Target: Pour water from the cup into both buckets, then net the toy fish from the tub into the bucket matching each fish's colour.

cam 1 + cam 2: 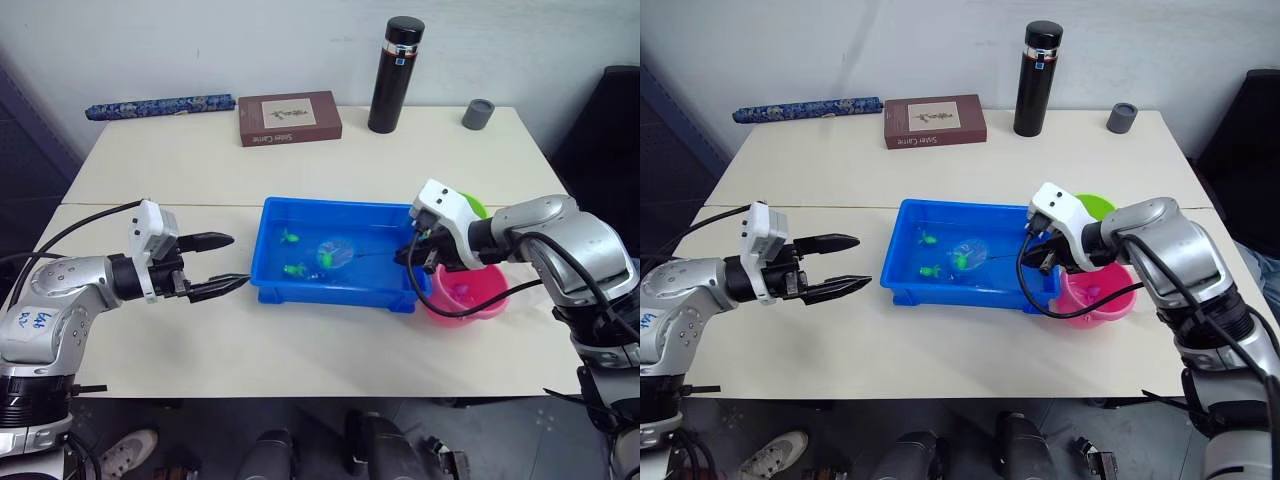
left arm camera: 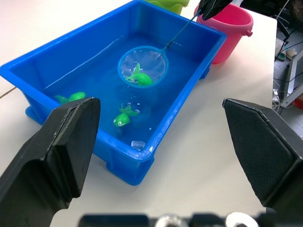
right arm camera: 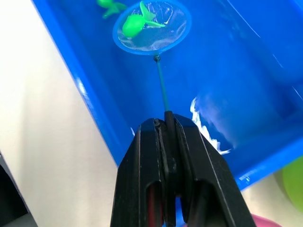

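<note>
The blue tub point(image 1: 330, 292) sits mid-table with water in it. My right gripper point(image 1: 418, 255) is shut on the net's thin handle at the tub's right end. The net point(image 2: 143, 67) lies in the water with a green fish point(image 2: 141, 78) inside its hoop. Two more green fish point(image 2: 122, 118) point(image 2: 71, 98) float beside it. The pink bucket point(image 1: 480, 295) stands just right of the tub, under my right wrist, and the green bucket point(image 1: 472, 205) stands behind it. My left gripper point(image 1: 240, 261) is open, hovering left of the tub. The cup is right of the pink bucket, mostly hidden behind my right arm.
Along the table's far edge stand a black flask point(image 1: 396, 75), a brown book point(image 1: 290, 118), a grey cap point(image 1: 479, 113) and a rolled blue patterned object point(image 1: 160, 106). Bare tabletop lies in front of the tub and to its left.
</note>
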Robot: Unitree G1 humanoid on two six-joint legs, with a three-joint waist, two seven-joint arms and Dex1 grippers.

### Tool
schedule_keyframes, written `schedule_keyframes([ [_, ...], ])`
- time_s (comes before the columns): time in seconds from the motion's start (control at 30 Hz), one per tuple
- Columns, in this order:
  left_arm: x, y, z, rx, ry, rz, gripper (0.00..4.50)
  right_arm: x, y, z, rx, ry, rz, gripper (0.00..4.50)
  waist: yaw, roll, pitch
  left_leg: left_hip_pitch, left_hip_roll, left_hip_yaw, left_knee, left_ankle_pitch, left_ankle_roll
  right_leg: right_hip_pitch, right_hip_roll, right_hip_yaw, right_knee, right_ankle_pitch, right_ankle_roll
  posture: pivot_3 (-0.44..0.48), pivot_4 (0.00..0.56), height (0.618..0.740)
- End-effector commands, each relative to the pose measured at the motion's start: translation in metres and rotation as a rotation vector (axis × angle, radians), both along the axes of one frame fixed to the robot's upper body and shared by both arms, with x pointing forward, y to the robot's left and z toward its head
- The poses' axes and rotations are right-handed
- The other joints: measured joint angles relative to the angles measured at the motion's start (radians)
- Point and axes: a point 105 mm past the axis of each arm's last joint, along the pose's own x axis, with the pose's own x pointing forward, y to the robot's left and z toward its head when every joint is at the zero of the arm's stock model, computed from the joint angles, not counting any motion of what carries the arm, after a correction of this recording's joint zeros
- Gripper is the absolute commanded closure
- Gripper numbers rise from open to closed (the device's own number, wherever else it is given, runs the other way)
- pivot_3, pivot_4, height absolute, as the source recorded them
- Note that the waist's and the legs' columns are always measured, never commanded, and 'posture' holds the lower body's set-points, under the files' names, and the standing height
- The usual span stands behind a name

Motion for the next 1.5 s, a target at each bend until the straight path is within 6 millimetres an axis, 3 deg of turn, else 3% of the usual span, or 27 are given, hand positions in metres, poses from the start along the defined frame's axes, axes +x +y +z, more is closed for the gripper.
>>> schedule_keyframes([
  [0.03,0.001,0.0,0.009,0.005,-0.036,-0.012,0.04,0.002,-0.006,0.019,0.026,-0.077,0.006,4.5,0.0,0.0,0.0,0.0,0.0,0.0,0.0,0.0,0.0,0.0,0.0,0.0,0.0,0.0,0.0,0.0,0.15,0.739],
  [0.17,0.003,-0.002,0.01,0.007,-0.047,-0.02,0.04,0.001,-0.012,0.021,0.049,-0.109,0.018,4.5,0.0,0.0,0.0,0.0,0.0,0.0,0.0,0.0,0.0,0.0,0.0,0.0,0.0,0.0,0.0,0.0,0.15,0.739],
  [0.4,0.007,-0.006,0.016,-0.001,-0.087,-0.031,0.04,-0.008,-0.045,0.035,0.102,-0.178,-0.013,4.5,0.005,0.0,0.0,-0.001,-0.001,-0.002,0.0,0.0,0.0,0.0,-0.002,-0.002,-0.001,0.0,0.0,0.0,0.15,0.739],
  [0.57,0.012,-0.017,0.021,-0.023,-0.108,-0.07,0.04,-0.008,-0.086,0.046,0.097,-0.247,-0.144,4.5,0.005,0.0,0.0,-0.001,-0.001,-0.002,0.0,0.0,0.0,0.0,-0.002,-0.002,-0.001,0.0,0.0,0.0,0.15,0.739],
  [0.8,0.022,-0.028,0.023,-0.028,-0.123,-0.109,0.04,0.001,-0.124,0.053,0.074,-0.34,-0.277,4.5,0.001,0.0,0.0,-0.001,-0.001,-0.002,0.0,0.001,0.0,0.001,-0.002,-0.002,0.0,0.0,0.0,0.0,0.15,0.739],
  [1.3,0.026,-0.028,0.022,-0.022,-0.124,-0.119,0.04,-0.004,-0.173,0.047,-0.047,-0.491,-0.418,4.5,0.011,0.0,0.0,-0.001,-0.001,-0.002,0.0,0.001,-0.001,0.001,-0.002,-0.003,0.0,0.0,0.0,0.0,0.15,0.739],
  [1.5,0.027,-0.028,0.022,-0.021,-0.124,-0.121,0.04,-0.017,-0.173,0.043,-0.116,-0.563,-0.371,4.5,0.017,0.0,0.0,-0.001,-0.001,-0.002,0.0,0.001,-0.001,0.001,-0.002,-0.003,0.0,0.0,0.0,0.0,0.15,0.739],
])
